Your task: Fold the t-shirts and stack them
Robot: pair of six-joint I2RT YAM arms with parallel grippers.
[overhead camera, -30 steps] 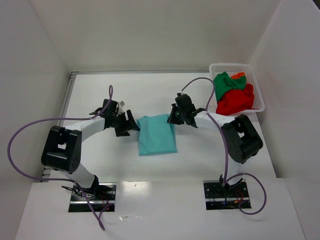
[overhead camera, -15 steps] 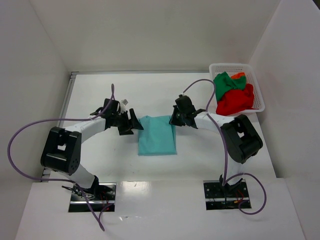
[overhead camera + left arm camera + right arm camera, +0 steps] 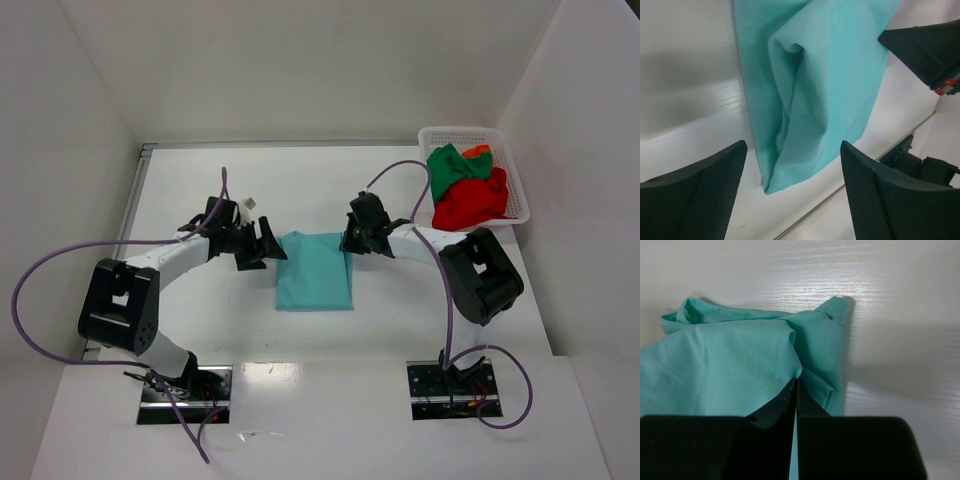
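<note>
A teal t-shirt [image 3: 313, 272] lies folded into a rectangle in the middle of the table [image 3: 200, 300]. My right gripper [image 3: 352, 240] is at its far right corner, shut, and in the right wrist view its tips [image 3: 796, 381] pinch a fold of the teal t-shirt [image 3: 730, 370]. My left gripper [image 3: 268, 245] stands open at the far left corner. In the left wrist view its mesh fingers [image 3: 695, 195] straddle the teal t-shirt's [image 3: 825, 75] edge without touching it. Green [image 3: 455, 165], red [image 3: 470, 200] and orange [image 3: 478, 151] t-shirts lie crumpled in the basket.
The white lattice basket [image 3: 458, 131] stands at the far right corner of the table. White walls close in the back and both sides. Purple cables loop from each arm. The right gripper [image 3: 927, 47] shows at the upper right of the left wrist view.
My left gripper has moved right, closer to the shirt's far left corner. The right gripper lowered slightly and the shirt looks much the same.
</note>
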